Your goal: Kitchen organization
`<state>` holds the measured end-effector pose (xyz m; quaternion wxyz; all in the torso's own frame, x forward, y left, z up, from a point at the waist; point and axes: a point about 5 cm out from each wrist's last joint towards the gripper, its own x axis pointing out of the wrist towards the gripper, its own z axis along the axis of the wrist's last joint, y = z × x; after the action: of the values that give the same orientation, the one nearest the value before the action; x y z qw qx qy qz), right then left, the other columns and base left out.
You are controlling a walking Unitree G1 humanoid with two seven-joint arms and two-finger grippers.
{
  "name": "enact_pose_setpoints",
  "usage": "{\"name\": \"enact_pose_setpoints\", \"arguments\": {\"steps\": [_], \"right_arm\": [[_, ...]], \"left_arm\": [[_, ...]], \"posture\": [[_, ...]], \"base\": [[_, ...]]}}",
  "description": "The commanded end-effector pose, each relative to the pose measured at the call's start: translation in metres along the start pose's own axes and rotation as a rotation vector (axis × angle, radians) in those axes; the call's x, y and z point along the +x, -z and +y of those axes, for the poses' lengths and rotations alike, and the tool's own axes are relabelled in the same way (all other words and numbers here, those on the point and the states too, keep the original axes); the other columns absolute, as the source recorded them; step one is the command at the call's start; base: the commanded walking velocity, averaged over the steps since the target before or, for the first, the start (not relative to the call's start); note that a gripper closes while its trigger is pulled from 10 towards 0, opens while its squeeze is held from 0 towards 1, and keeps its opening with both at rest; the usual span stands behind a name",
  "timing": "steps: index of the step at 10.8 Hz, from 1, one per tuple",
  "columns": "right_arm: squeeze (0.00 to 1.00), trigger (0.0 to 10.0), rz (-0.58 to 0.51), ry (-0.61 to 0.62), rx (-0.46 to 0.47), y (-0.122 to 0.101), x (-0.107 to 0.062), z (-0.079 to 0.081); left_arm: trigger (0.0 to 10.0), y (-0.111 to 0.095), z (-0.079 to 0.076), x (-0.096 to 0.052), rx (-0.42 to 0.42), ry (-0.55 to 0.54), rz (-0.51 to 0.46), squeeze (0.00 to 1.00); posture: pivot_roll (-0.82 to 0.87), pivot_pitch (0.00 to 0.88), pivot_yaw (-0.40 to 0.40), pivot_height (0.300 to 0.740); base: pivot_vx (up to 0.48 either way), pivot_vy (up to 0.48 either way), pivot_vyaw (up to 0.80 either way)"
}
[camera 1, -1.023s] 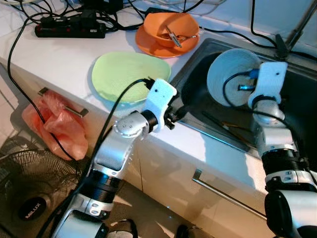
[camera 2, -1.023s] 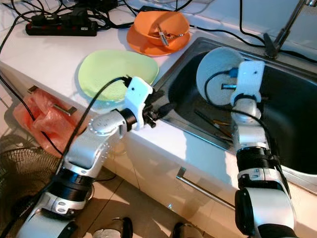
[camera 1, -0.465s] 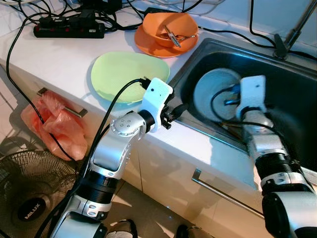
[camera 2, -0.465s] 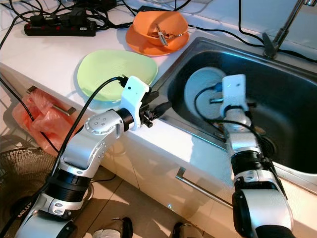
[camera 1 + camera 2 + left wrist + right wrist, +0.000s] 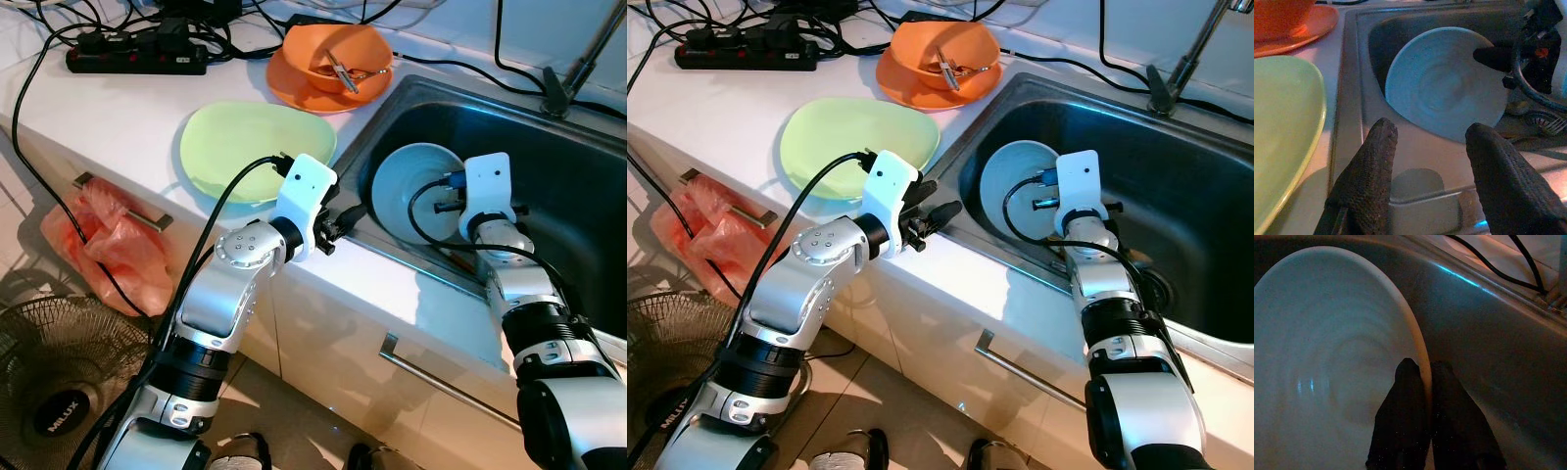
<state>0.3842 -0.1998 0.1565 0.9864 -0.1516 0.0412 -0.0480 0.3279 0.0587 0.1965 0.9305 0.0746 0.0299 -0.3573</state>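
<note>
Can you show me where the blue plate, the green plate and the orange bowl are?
blue plate (image 5: 407,186), left eye view, on its inner face, in the sink.
green plate (image 5: 245,147), left eye view, middle of its flat face, on the counter.
orange bowl (image 5: 955,49), right eye view, on its inside wall.

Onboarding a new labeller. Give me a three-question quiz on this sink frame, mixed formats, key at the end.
1. True or false: the right tool is shut on the rim of the pale blue plate.
2. Multiple choice: where is that plate? A) flat on the counter B) tilted inside the sink C) stacked on the orange bowl
3. Fill in: the left tool hovers with its fingers ____ at the sink's front edge, beside the green plate.

Key: 1 true; 2 B; 3 open.
</note>
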Motion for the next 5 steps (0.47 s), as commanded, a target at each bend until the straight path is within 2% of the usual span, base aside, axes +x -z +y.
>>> {"name": "enact_pose_setpoints", "arguments": {"steps": [1, 2, 5], "right_arm": [[0.22, 10.0, -0.023, -0.016, 0.000, -0.0053, 0.0017, 0.0040], [0.44, 10.0, -0.015, -0.029, -0.002, -0.0040, 0.0014, 0.0075], [0.41, 10.0, -0.010, -0.036, 0.002, -0.0028, 0.0012, 0.0093]], "left_arm": [[10.0, -0.0015, -0.0025, -0.0019, -0.004, 0.007, -0.010, 0.00], [10.0, -0.0017, -0.0033, -0.0015, -0.004, 0.010, -0.010, 0.00], [10.0, -0.0013, -0.0044, -0.0012, -0.005, 0.020, -0.008, 0.00]], "posture": [[0.08, 0.134, -0.021, 0.740], [0.08, 0.125, -0.018, 0.740], [0.08, 0.117, -0.011, 0.740]], "base": [[0.000, 0.000, 0.00], [0.000, 0.000, 0.00], [0.000, 0.000, 0.00]]}}
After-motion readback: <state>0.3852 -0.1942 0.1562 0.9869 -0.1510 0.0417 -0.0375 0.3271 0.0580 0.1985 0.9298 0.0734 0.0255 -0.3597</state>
